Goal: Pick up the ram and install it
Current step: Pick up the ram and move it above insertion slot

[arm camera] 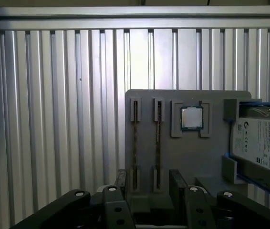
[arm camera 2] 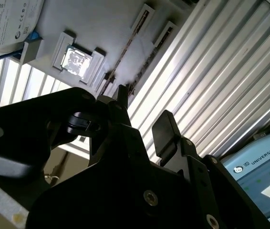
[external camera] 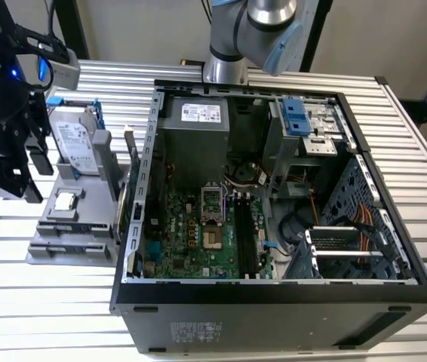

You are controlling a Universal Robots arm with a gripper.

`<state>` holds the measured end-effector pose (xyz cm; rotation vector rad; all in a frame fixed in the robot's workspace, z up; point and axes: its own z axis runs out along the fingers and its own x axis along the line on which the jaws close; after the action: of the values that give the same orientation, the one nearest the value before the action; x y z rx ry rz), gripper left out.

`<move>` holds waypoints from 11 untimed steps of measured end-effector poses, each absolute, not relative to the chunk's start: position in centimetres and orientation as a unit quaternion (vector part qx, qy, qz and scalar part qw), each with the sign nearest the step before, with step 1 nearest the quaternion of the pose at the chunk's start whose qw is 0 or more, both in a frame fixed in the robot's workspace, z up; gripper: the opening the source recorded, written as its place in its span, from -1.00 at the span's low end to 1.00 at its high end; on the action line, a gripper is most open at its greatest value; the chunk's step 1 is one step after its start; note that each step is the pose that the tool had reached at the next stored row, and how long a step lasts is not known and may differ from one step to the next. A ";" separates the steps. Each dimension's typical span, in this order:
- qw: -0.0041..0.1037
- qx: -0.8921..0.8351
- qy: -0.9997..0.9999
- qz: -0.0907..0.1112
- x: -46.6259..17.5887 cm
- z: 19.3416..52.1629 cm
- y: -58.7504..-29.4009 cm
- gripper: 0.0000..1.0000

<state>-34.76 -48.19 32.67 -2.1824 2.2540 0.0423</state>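
The end effector (arm camera: 149,183) hangs open, seemingly empty, near the ram (arm camera: 158,145) in its tray (arm camera: 197,157).

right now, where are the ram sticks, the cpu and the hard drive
ram sticks (arm camera: 135,143): first wrist view, on the thin edge of one of the two sticks, seen edge-on
cpu (arm camera: 191,118): first wrist view, on the middle of its silver lid
hard drive (arm camera: 261,140): first wrist view, on its pale label
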 end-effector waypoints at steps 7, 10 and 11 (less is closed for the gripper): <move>0.001 -0.696 0.718 0.014 -34.8 32.5 -48.2 1.00; 0.002 -0.696 0.718 0.014 -34.8 32.4 -48.2 1.00; 0.002 -0.696 0.718 0.014 -34.8 32.3 -48.2 1.00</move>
<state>-34.76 -48.20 32.30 -2.1830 2.2544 0.0435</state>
